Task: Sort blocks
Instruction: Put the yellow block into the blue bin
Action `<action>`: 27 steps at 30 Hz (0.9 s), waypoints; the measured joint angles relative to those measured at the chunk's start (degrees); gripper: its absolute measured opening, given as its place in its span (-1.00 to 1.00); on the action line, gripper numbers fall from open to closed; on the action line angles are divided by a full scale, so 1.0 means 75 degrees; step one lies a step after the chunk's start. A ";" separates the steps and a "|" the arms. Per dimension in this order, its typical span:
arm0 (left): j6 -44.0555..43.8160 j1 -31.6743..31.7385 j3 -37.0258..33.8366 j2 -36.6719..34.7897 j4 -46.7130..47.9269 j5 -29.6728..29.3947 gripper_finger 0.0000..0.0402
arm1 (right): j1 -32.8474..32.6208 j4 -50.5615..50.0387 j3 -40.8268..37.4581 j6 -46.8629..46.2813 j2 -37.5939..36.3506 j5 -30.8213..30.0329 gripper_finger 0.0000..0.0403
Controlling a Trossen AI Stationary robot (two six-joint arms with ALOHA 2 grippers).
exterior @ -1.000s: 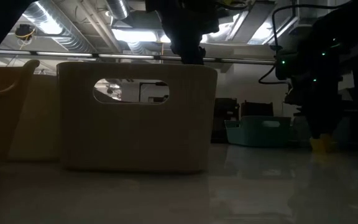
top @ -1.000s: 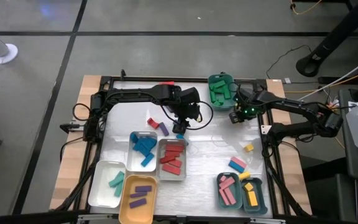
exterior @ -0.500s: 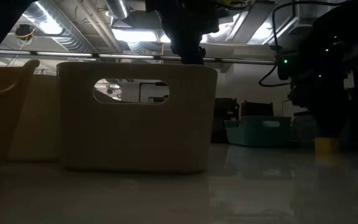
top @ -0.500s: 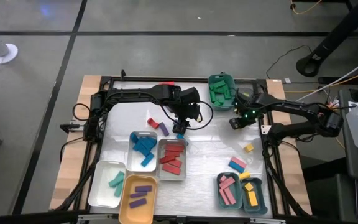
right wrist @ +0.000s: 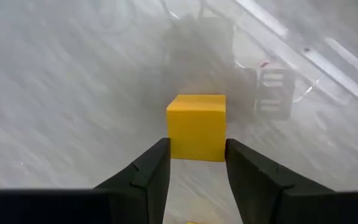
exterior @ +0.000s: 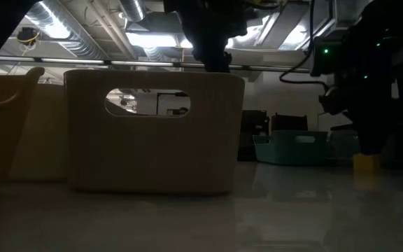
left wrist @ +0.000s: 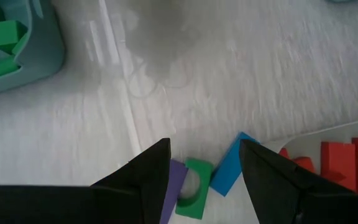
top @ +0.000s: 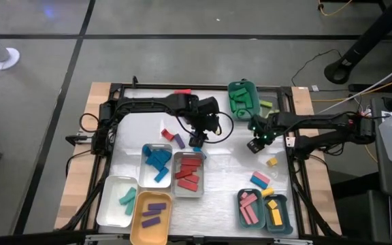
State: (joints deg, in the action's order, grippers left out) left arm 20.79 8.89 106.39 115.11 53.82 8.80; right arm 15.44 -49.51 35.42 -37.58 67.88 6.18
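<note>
Blocks lie sorted by colour in trays along the table's near side, with a few loose on the white mat. A yellow block (right wrist: 196, 127) is held above the mat by the right gripper (right wrist: 196, 163), between its fingertips; from above, that gripper (top: 255, 144) hangs over the mat's right part, with another yellow block (top: 272, 162) near it and a pink-and-blue block (top: 260, 180) a little farther on. The left gripper (top: 197, 139) is over the mat's middle, its fingers (left wrist: 143, 174) apart and empty, above a green block (left wrist: 192, 186) that touches a purple block (left wrist: 174, 190) and a blue block (left wrist: 231, 165). A loose red block (top: 167, 134) lies beside the purple one. Red blocks fill a grey tray (top: 188, 158), blue ones a white tray (top: 146, 178) beside it, purple ones an orange tray (top: 151, 235), and teal ones another white tray (top: 109, 204). A teal tray (top: 231, 90) of green blocks stands at the far edge. Pink and yellow blocks fill a pair of teal trays (top: 287, 219) at the near right.
</note>
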 joint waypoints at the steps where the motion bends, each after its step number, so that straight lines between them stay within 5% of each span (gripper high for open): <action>1: 0.0001 -0.0030 0.0000 0.0000 0.0000 0.0000 -0.10 | -0.0047 0.0030 0.0000 0.0000 0.0000 0.0049 -0.25; 16: 0.0028 -0.0141 0.0000 0.0000 0.0112 0.0000 -0.10 | -0.0114 0.0083 0.0006 -0.0009 -0.0003 0.0591 -0.23; 27: 0.0031 -0.0141 0.0000 0.0000 0.0160 0.0000 -0.10 | -0.0108 0.0087 0.0012 -0.0439 -0.0003 0.0525 0.14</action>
State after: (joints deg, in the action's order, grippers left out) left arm 21.02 7.84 106.39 115.11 55.02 8.80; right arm 14.63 -48.86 35.51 -40.87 67.85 10.12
